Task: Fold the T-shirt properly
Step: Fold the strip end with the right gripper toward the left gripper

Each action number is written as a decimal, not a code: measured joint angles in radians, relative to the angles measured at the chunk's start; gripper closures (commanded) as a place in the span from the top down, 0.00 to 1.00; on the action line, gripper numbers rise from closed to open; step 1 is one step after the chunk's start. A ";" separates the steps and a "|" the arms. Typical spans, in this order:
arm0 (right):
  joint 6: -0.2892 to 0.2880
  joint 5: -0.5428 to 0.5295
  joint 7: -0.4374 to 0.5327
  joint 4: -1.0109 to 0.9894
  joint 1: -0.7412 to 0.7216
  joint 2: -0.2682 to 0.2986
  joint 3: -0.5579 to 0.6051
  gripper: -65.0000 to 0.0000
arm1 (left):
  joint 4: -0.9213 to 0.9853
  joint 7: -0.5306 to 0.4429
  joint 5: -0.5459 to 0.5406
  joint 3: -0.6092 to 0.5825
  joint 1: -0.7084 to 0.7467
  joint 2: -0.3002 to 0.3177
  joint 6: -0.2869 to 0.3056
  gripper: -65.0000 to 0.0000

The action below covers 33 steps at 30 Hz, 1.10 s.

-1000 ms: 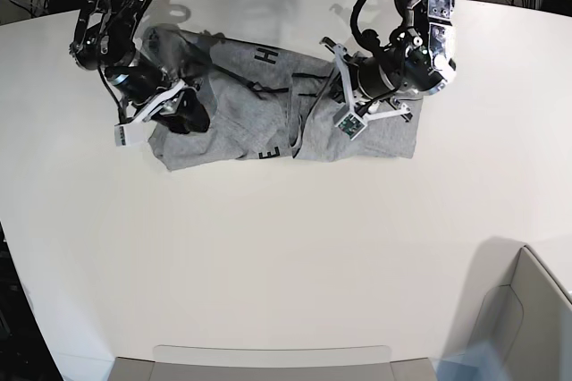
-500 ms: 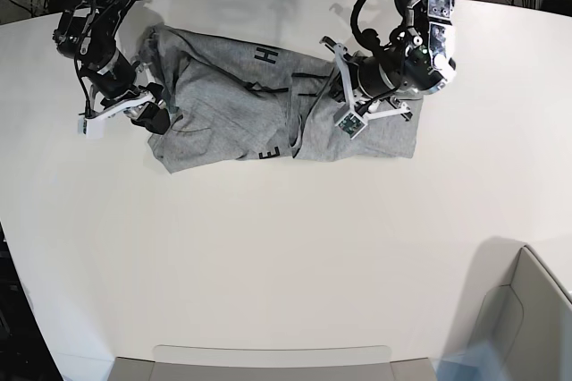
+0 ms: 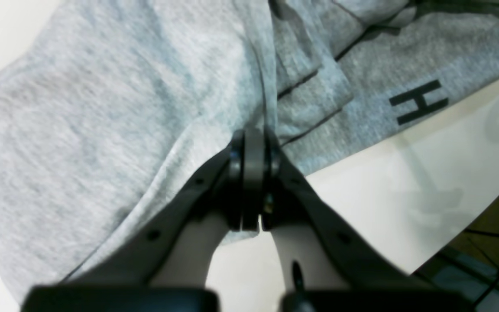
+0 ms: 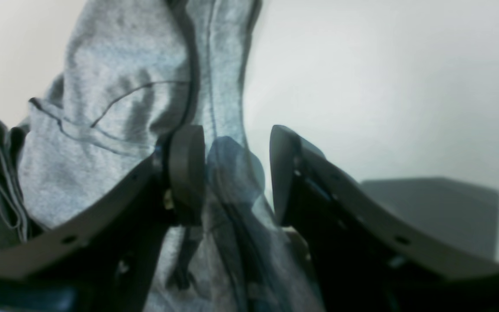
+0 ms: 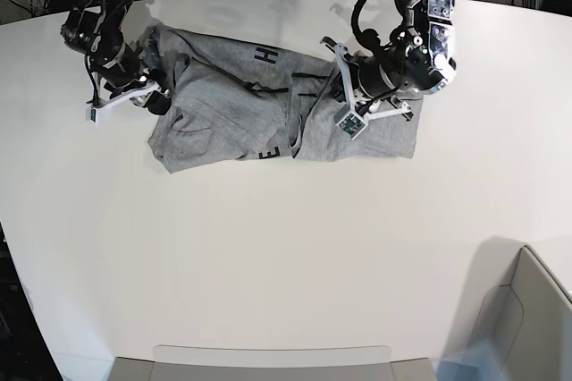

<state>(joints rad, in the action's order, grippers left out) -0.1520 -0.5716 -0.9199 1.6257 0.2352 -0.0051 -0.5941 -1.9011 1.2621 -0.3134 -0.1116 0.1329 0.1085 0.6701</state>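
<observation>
since a second ago the right gripper [image 5: 150, 97] has pulled off the shirt [image 5: 268, 104] toward the desk's [image 5: 268, 247] far left corner, rising off the bunched cloth it was buried in; the left gripper [image 5: 332, 86] has hardly shifted. at the right wrist the jaws stand apart with the shirt's edge [image 4: 215, 86] running up between them — the blurred, see-through fold there suggests it is loose, not pinched. at the left wrist the jaws are pressed together [image 3: 249, 173] on a ridge of grey cloth, so that arm has the shirt in hand near its middle seam. the shirt lies crumpled across the far part of the desk, stretched left to right, an "h" [image 5: 265, 57] showing on its upper edge and more lettering at the lower hem. my reading: the right arm has just let go of one corner — the garment is only roughly spread, not yet flat, so folding proper has barely started.
</observation>
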 measured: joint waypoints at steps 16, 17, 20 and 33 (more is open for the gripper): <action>-0.020 -0.034 0.045 -0.088 -0.046 -0.015 0.150 0.39 | 0.000 0.000 0.001 0.000 0.000 0.000 0.000 0.00; -0.020 -0.034 0.045 -0.088 -0.046 -0.014 0.163 0.39 | 0.000 0.000 0.002 0.000 0.000 0.000 0.000 0.00; -0.020 -0.034 0.045 -0.088 -0.046 -0.016 0.187 0.39 | 0.000 0.000 0.002 0.000 0.000 0.000 0.000 0.00; -0.028 -0.061 0.031 -0.241 -0.149 0.010 0.307 0.00 | 0.000 0.000 0.002 -0.001 -0.003 0.000 0.000 0.00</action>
<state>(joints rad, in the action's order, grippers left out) -0.1802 -0.6323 -0.8890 1.3849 0.0860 0.0044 -0.2874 -1.9011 1.2621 -0.3111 -0.1123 0.1295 0.1089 0.6704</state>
